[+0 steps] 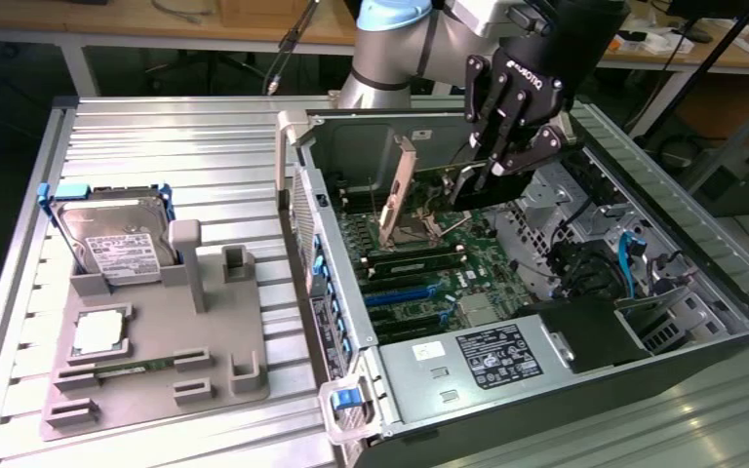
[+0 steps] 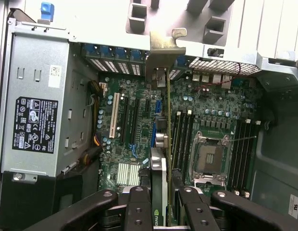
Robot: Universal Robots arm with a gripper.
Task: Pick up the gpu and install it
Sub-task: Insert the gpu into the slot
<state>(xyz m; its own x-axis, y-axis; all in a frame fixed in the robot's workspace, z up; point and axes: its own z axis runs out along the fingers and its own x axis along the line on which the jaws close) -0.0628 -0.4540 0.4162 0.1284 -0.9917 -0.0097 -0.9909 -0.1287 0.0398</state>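
In the exterior view, the black gripper (image 1: 479,174), lettered ROBOTIQ, pinches the gpu (image 1: 408,175) upright over the open computer case (image 1: 687,292), above the motherboard (image 1: 479,258). In the wrist view, the fingers (image 2: 139,211) clamp the gpu (image 2: 158,178) edge-on, its silver bracket (image 2: 163,48) reaching the case's rear slots; beside it lies the labelled power supply (image 2: 36,101).

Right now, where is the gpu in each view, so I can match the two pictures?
Exterior view: the gpu hangs on edge in the gripper, over the open computer case, bracket end toward the case's rear wall.
Wrist view: the gpu runs edge-on up the middle from the gripper, above the board.
Shared landmark: the processor socket.
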